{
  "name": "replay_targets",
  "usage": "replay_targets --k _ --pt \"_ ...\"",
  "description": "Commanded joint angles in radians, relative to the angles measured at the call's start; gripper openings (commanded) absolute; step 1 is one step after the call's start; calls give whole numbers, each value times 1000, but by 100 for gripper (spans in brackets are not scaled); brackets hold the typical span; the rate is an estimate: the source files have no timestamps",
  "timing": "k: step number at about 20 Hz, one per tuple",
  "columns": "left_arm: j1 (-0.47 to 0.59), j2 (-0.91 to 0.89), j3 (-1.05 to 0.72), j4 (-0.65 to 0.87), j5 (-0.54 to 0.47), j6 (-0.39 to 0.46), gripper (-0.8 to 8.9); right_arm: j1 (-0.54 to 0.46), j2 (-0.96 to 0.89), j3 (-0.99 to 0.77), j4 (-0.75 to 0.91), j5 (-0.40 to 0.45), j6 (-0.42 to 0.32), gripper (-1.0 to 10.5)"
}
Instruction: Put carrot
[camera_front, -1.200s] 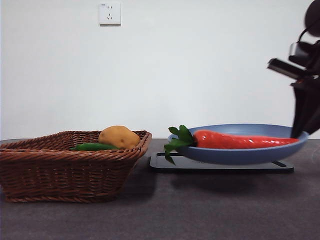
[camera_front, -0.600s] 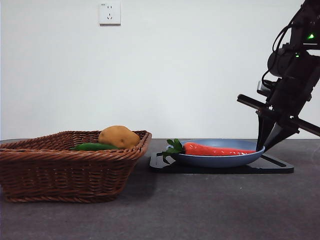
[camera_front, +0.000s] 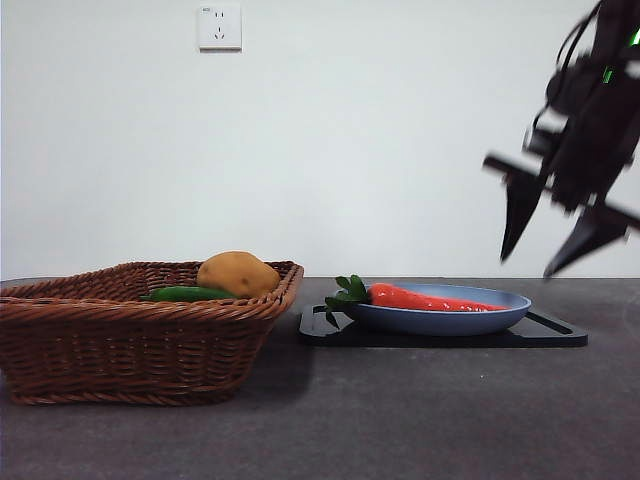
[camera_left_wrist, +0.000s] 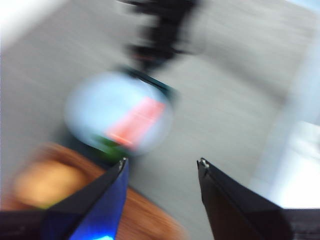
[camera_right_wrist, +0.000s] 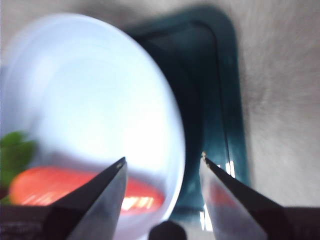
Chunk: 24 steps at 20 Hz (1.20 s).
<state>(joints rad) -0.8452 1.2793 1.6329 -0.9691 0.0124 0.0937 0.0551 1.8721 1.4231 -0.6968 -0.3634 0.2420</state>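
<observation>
Carrot (camera_front: 435, 298) lies in the plate (camera_front: 440, 320); right pincer (camera_front: 548, 240), jaws apart at frame right, should clear the rim.

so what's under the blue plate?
The blue plate holding the carrot sits on a flat black tray on the table. The tray's middle is hidden by the plate. The right gripper hangs open above.

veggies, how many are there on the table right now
3. The carrot lies on the blue plate. The potato and the cucumber sit in the wicker basket. The basket's walls could hide more.
</observation>
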Motion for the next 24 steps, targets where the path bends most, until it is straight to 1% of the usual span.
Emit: replay_targets --k 1,2,3,4,5,6,7,8,10,12,13,16,18,21,24 --pt "-4 40 19 118 -191 95 245 -4 -89 24 -44 11 -49 255" --pt "-2 58 19 183 -270 94 244 -3 -135 24 -77 25 -60 227" --pt "5 76 19 243 -319 94 243 -2 -179 24 -106 48 -71 183" --pt "15 94 19 286 -335 94 241 5 -224 24 -130 60 -91 139" --pt "24 113 19 311 -334 93 203 14 -261 24 -146 59 -119 105" --pt "34 131 19 314 -330 89 123 24 -296 23 -161 60 -144 67" --pt "48 149 19 309 -323 90 22 32 -329 23 -179 63 -169 30" --pt "61 163 19 306 -324 90 10 37 -353 23 -195 83 -176 0" --pt "99 172 18 294 -324 87 6 63 -407 11 -209 143 -184 3" --pt "142 168 17 290 -317 53 6 94 -463 -24 -200 189 -191 3" --pt "167 159 17 278 -298 43 6 112 -497 -49 -190 211 -191 3" --pt "238 102 -8 261 -225 41 6 178 -616 -174 -60 217 -183 3" --pt "262 30 -87 293 -214 40 6 235 -711 -284 52 244 -160 3" --pt "290 -142 -303 404 -214 41 6 351 -881 -475 225 354 -142 3" --pt "309 -339 -539 519 -215 41 6 455 -1031 -640 341 479 -137 3"
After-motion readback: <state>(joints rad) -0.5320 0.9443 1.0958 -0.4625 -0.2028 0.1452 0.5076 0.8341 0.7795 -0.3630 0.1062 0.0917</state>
